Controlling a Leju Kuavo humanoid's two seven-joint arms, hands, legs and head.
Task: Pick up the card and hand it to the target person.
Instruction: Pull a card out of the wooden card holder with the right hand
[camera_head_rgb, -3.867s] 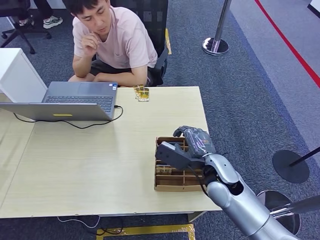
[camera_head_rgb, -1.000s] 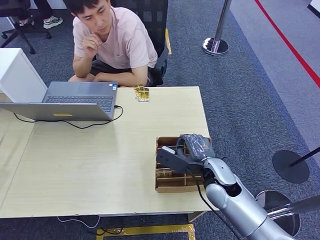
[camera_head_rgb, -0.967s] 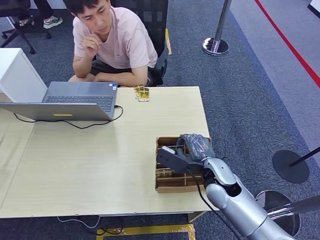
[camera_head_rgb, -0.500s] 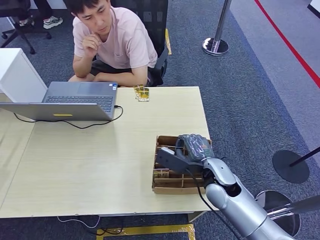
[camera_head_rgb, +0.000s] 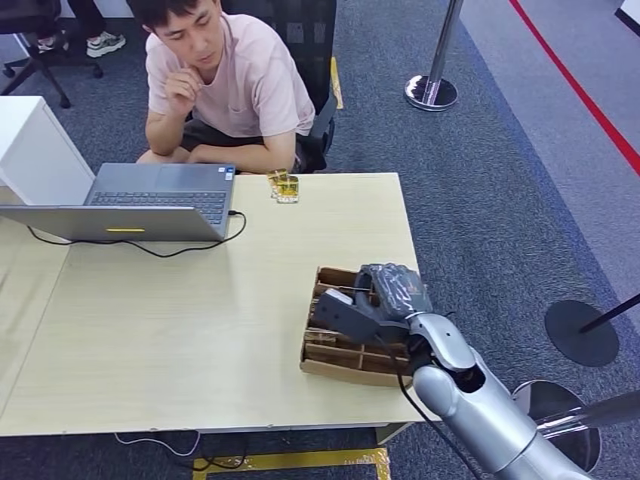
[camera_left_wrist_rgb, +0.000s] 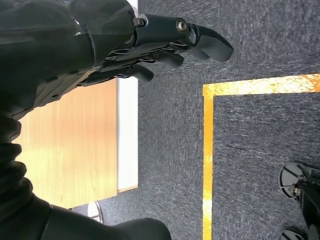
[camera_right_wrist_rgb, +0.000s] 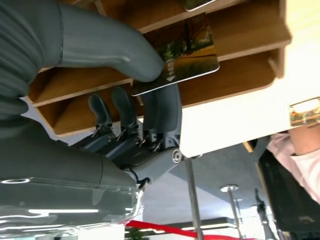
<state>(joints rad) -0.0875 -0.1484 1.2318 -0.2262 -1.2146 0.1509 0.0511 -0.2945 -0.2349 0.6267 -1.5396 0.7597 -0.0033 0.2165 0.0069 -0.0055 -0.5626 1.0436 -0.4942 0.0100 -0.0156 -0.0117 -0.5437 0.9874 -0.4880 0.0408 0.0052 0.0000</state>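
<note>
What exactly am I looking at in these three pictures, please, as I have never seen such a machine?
This is a humanoid robot with two silver arms. The head view looks down on a pale wooden table holding a grey open laptop and a brown slotted cardboard box; a person in a pink shirt sits behind. The right hand reaches into the box. Its wrist camera shows it pinching a printed picture card between thumb and fingers. The left hand hangs over dark carpet beside the table, holding nothing.
</note>
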